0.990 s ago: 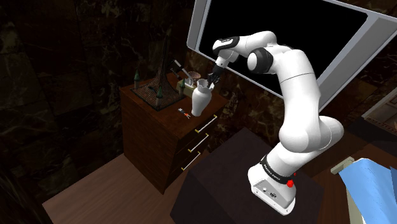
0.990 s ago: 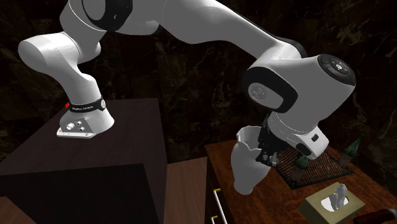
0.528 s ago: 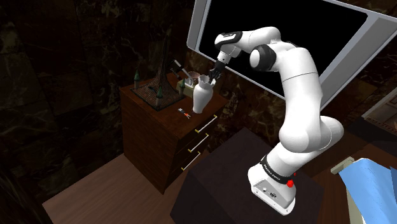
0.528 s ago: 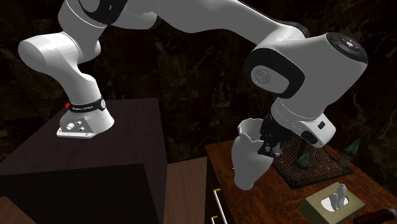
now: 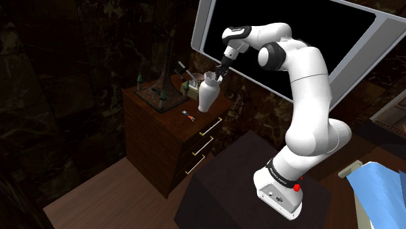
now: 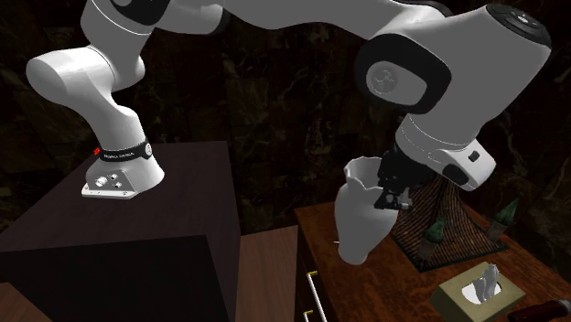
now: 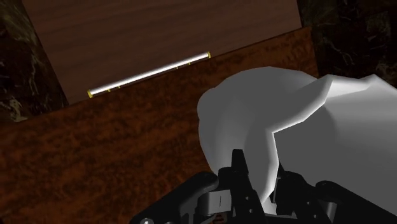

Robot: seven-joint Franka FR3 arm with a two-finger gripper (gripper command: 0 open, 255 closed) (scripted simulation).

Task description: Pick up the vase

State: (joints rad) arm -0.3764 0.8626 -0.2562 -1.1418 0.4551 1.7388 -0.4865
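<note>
One white wavy-rimmed vase: tilted, over dark wooden dresser.
Black two-finger gripper: clenched on the vase's rim.

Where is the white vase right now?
In the shoulder view the white vase hangs in the upper middle, clasped at its rim by the end effector. It is above the wooden dresser, beside a dark wire stand.

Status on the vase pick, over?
Gripper shut on white vase, at the rim. Vase tilted, looks just clear of dresser top. Close behind: dark wire stand, no contact seen.
</note>
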